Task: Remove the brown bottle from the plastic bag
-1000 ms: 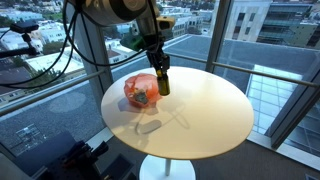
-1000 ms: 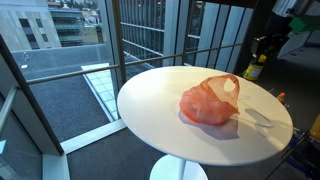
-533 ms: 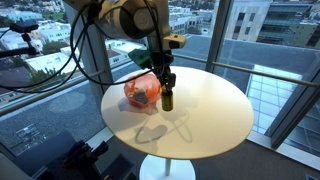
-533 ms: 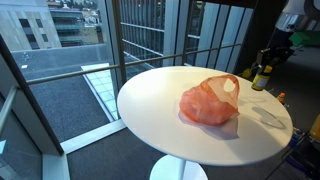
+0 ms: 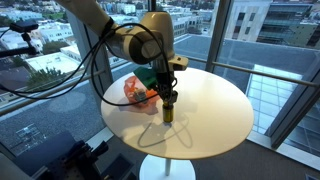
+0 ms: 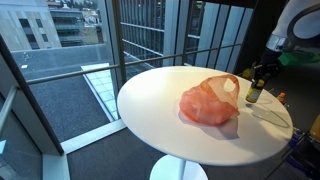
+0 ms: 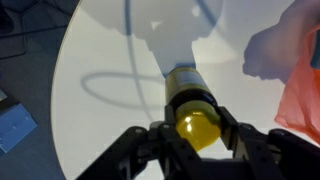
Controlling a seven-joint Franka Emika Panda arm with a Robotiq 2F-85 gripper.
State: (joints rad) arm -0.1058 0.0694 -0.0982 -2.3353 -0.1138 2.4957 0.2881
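My gripper [image 5: 169, 95] is shut on the top of the brown bottle [image 5: 168, 110], which has a yellow cap [image 7: 196, 128]. The bottle hangs upright just above or on the round white table [image 5: 215, 110], outside the bag. In an exterior view the bottle [image 6: 254, 92] stands to the right of the orange plastic bag [image 6: 208, 101]. The bag [image 5: 139, 92] lies crumpled on the table beside the bottle. In the wrist view my gripper [image 7: 198, 132] holds the bottle [image 7: 188, 88] at its neck, and the bag [image 7: 302, 90] shows at the right edge.
The table stands next to tall glass windows with a metal railing [image 5: 240, 68]. Cables and equipment [image 5: 75, 155] sit on the floor by the table base. The table edge [image 6: 200, 155] is near at the front.
My gripper has carried the bottle down and away from the bag toward the table surface. The bag has not moved.
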